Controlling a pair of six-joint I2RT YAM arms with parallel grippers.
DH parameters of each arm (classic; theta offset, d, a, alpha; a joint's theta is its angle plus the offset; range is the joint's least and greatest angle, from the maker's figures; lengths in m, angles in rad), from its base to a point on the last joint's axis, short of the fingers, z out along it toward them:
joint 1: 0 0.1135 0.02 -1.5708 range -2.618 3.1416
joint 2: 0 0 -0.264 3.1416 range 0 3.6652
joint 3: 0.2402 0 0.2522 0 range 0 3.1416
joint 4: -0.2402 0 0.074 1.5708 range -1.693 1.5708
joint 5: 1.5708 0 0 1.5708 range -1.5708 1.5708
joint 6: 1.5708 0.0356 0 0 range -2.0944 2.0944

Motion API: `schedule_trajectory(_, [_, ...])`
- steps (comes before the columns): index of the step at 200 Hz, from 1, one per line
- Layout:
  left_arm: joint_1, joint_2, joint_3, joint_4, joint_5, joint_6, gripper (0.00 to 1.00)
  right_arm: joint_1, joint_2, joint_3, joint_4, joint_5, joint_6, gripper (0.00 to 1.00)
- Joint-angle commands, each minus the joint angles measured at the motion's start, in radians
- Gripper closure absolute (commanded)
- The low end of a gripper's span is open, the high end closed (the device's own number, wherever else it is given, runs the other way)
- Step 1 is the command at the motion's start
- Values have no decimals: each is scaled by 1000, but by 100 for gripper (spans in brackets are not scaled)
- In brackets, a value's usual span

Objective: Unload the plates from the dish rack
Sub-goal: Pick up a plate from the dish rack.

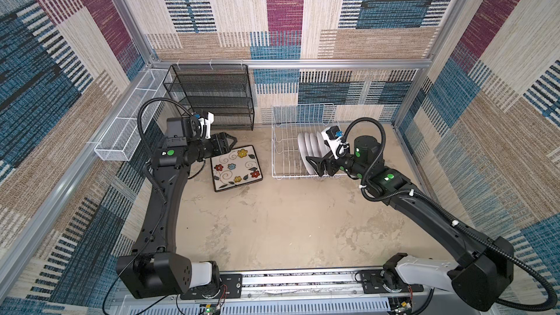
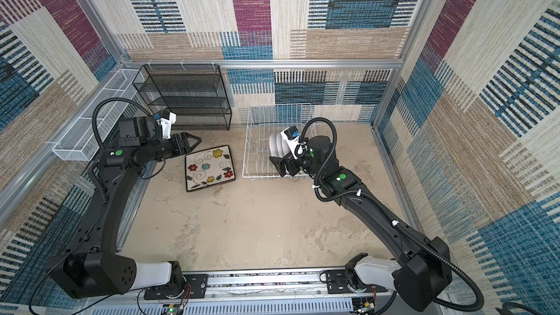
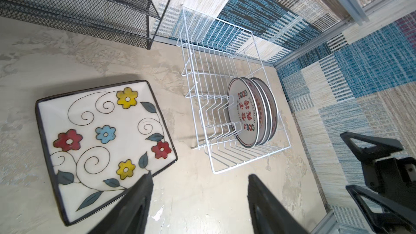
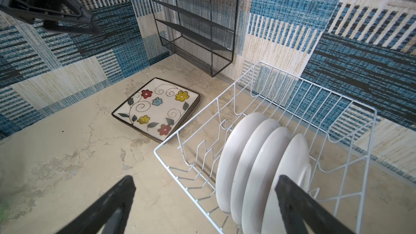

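Inside the dish rack (image 1: 288, 159), four round plates (image 4: 254, 160) stand on edge; the right gripper (image 1: 313, 163), wide open and empty, is held above them. Beside the rack, stacked square plates (image 1: 236, 168) lie near the open, empty left gripper (image 1: 228, 143).

The left arm climbs from its near-left base toward the far left, bends and points right, the left gripper (image 1: 231, 141) held high with jaws apart and empty. The right arm reaches far from its near-right base, the right gripper (image 1: 312, 162) pointing left, jaws spread wide.
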Motion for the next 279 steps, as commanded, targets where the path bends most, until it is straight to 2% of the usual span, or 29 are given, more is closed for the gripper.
schedule_trajectory(1, [-45, -26, -6, 0, -92, -68, 31, 0, -13, -8, -16, 32, 17, 0])
schedule_trajectory(61, [-224, -40, -24, 93, -159, -137, 31, 0, -28, -31, -14, 54, 28, 0])
schedule_trajectory(136, [-427, 130, 39, 162, -160, -209, 33, -2, -42, -55, -62, 113, 65, 0])
schedule_trajectory(176, [-471, 255, 120, 145, -123, -254, 38, -27, -38, -51, -109, 76, 105, 0])
schedule_trajectory(206, [-522, 343, 156, 145, -142, -279, 41, -70, -22, -30, -153, 35, 134, 0])
schedule_trajectory(257, [-556, 481, 218, 146, -150, -321, 56, -117, -31, -35, -137, 2, 161, 0])
schedule_trajectory(279, [-560, 532, 257, 146, -148, -326, 58, -120, -40, -41, -124, 7, 162, 0])
